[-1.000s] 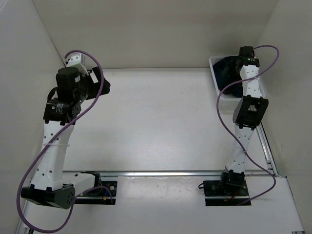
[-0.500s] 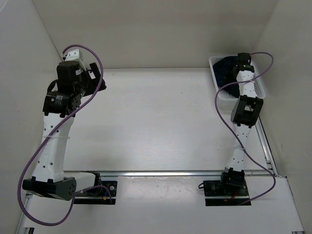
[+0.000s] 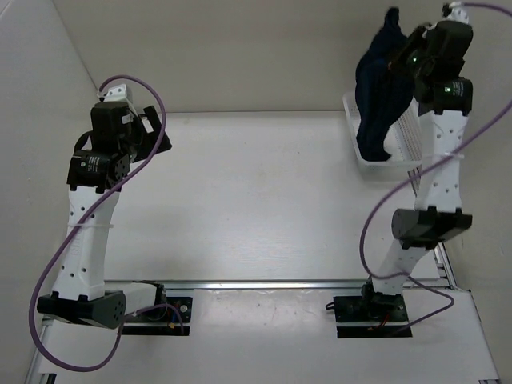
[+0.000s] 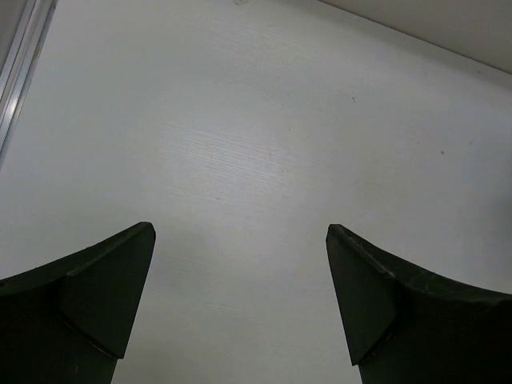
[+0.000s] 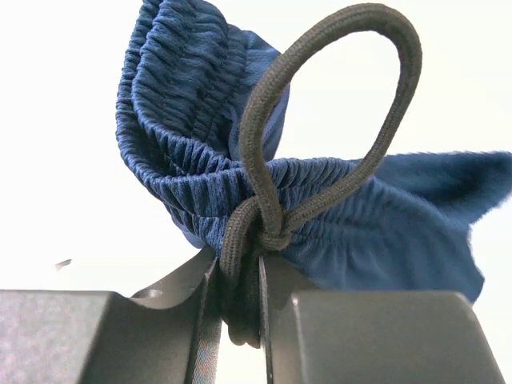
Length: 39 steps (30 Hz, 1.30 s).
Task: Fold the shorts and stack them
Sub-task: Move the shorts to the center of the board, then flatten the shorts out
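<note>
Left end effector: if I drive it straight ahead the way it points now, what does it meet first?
Probably the bare white table. The left end effector stands open, angled down at it, nothing else ahead in its wrist view; distance is unclear.

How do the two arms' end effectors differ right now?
The left end effector is wide open and empty; the right end effector is clamped on the waistband of the shorts. The left is held well above the table; the right is raised high, dangling the shorts over the white basket. Both have dark two-finger jaws.
</note>
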Available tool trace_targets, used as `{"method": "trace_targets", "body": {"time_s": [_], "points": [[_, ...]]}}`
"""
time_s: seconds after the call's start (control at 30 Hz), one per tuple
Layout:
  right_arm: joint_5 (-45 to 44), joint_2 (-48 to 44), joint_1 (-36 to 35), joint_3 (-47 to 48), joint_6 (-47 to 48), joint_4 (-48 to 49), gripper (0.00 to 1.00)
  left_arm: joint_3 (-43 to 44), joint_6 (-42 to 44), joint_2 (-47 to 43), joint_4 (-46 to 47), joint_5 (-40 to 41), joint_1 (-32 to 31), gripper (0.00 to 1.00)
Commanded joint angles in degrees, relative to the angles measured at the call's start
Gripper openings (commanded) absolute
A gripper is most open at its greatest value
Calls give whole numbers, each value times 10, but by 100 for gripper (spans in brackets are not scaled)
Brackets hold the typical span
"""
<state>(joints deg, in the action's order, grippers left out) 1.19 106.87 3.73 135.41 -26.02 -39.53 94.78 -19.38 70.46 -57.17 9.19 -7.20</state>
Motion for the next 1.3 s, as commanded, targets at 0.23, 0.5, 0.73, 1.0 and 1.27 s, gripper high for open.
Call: {"method": "trace_targets", "body": {"time_s": [0.23, 0.5, 0.73, 1.0, 1.27], "points": [[103, -183, -235, -24, 50, 1, 1, 86, -49, 49, -63, -71, 63, 100], [49, -177, -330, -338, 37, 13, 79, 84, -44, 62, -47, -133, 69, 100], [-45, -197, -335, -430, 26, -13, 89, -8, 14, 68, -45, -227, 23, 100], [-62, -169, -397, -442, 52, -14, 52, -360, -165, -50, 11, -201, 46, 100], [-62, 19, -427, -336, 59, -69, 91, -525, -257, -46, 82, -247, 57, 100]]}}
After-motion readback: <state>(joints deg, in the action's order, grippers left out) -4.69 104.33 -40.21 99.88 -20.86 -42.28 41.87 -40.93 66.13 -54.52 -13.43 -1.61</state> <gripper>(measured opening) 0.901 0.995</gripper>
